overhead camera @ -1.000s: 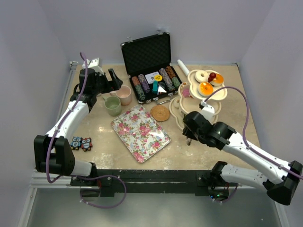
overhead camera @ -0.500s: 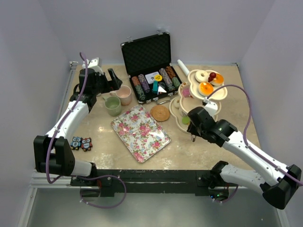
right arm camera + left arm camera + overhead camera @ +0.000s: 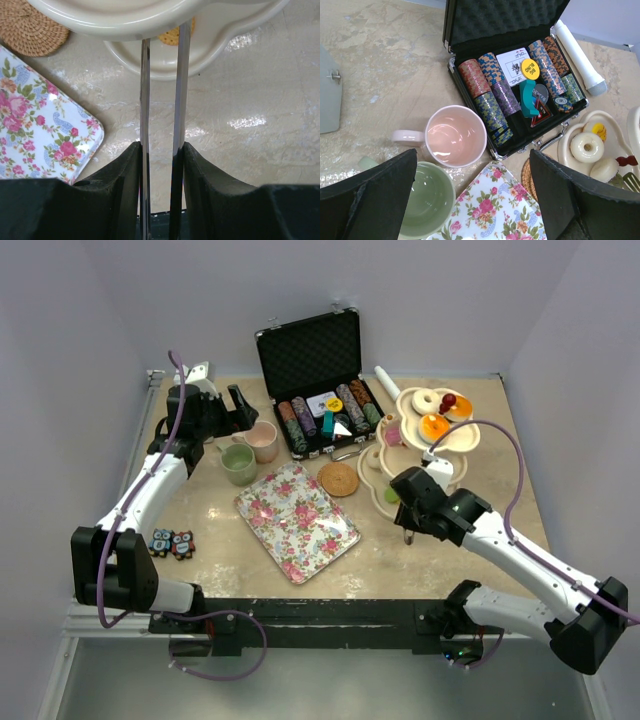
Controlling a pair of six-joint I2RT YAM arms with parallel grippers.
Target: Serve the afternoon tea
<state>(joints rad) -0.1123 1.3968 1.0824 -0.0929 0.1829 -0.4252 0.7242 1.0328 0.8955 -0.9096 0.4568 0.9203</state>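
The cream three-tier stand [image 3: 455, 435] stands at the right with donuts and small cakes on its tiers. My right gripper [image 3: 403, 502] is shut on metal tongs [image 3: 181, 90], whose two blades reach under a tier's rim [image 3: 125, 20] towards the lowest tier [image 3: 220, 45], where a yellow biscuit [image 3: 172, 36] lies. The blades stand apart. The pink cup [image 3: 263, 440] and green cup [image 3: 238, 463] sit side by side at the left. My left gripper [image 3: 235, 405] hovers open and empty above them [image 3: 472, 200]; in its view I see the pink cup [image 3: 455, 137], the green cup [image 3: 422, 200] and a white donut [image 3: 587, 147].
An open black case of poker chips [image 3: 320, 410] stands at the back. The floral tray [image 3: 297, 520] lies in the middle, next to a woven coaster [image 3: 339, 478]. A white cylinder [image 3: 386, 380] lies behind the stand. Two owl toys [image 3: 172, 542] sit at the near left.
My right gripper has moved slightly down and to the right, with the tongs in under the stand's tiers. The left arm has not moved.
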